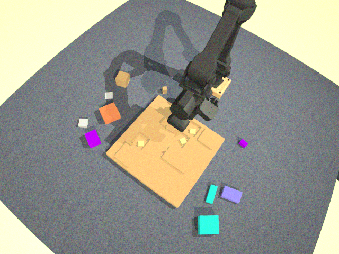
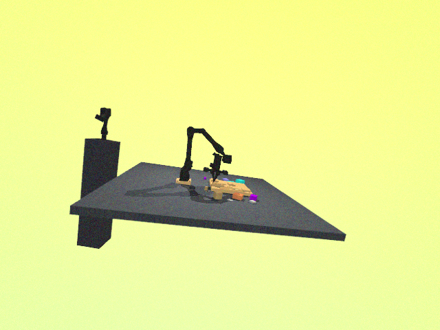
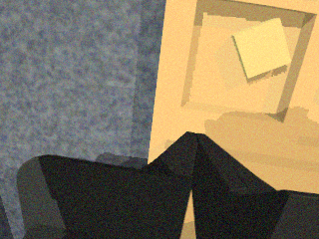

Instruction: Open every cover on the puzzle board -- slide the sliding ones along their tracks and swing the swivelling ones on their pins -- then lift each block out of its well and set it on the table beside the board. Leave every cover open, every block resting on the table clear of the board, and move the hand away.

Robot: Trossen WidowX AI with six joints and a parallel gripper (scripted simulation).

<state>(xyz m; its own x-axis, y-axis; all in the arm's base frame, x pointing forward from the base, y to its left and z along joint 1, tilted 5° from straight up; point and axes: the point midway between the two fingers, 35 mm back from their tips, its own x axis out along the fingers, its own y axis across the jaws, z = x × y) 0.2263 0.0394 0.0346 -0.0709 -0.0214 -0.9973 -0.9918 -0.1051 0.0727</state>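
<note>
The tan puzzle board (image 1: 164, 174) (image 2: 227, 187) lies in the middle of the table. Three pale yellow blocks sit in uncovered wells: one on the left (image 1: 140, 143), one in the middle (image 1: 183, 141) and one behind it (image 1: 192, 131). My gripper (image 1: 178, 125) (image 2: 214, 178) (image 3: 192, 141) is shut on nothing, its tips pressed together low over the board (image 3: 174, 75) near the far edge. In the wrist view a yellow block (image 3: 261, 47) lies tilted in an open well just ahead of the tips. The covers are the board's own colour and hard to tell apart.
Left of the board lie an orange block (image 1: 109, 112), a tan cube (image 1: 122, 79), two white cubes (image 1: 108, 95) (image 1: 83, 122) and a purple block (image 1: 92, 138). A small tan cube (image 1: 164, 89) lies behind it. To the right lie a small purple cube (image 1: 243, 143), a cyan bar (image 1: 211, 193), a lavender block (image 1: 231, 194) and a cyan cube (image 1: 208, 224).
</note>
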